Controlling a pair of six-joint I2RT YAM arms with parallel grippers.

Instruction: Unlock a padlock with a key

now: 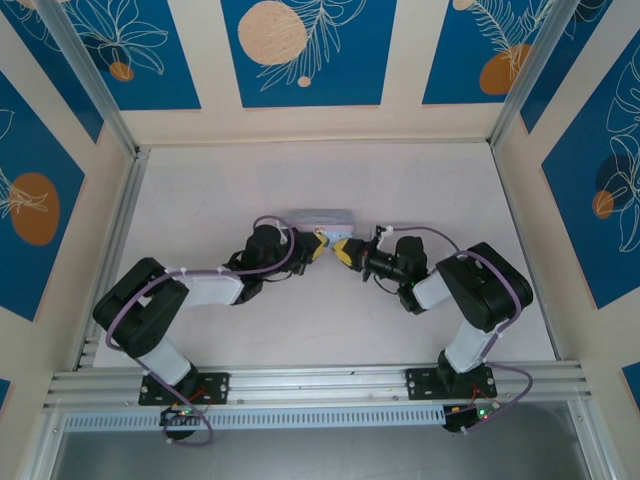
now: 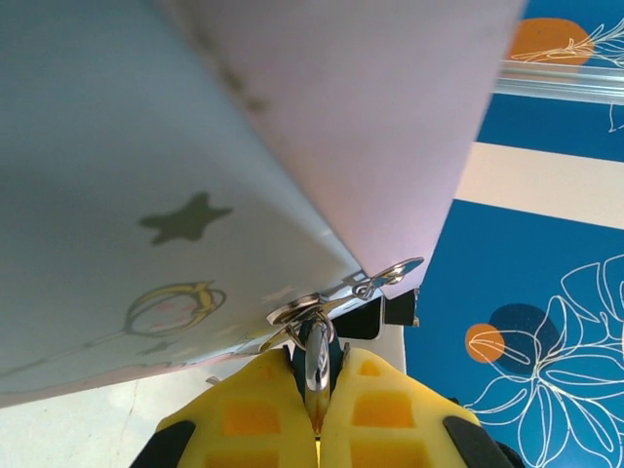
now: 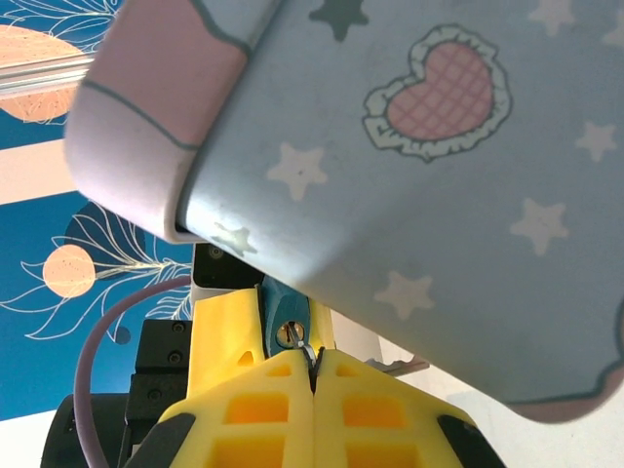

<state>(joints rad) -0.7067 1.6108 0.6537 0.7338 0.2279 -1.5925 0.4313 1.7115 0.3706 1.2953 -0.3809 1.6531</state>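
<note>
Right gripper (image 3: 312, 370), bottom centre of its wrist view, pinches the tiny key (image 3: 305, 349), tip at the teal padlock (image 3: 283, 312) just above, left of centre. Left gripper (image 2: 319, 390) clamps that padlock at the bottom of its own view, beneath the pale blue tin (image 2: 146, 195) across the upper left.

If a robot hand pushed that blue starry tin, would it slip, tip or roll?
Probably slippery: the tin has a smooth printed surface. Likely stiff and light for its size; it looks like thin sheet metal. Its broad flat faces suggest sliding rather than rolling.
</note>
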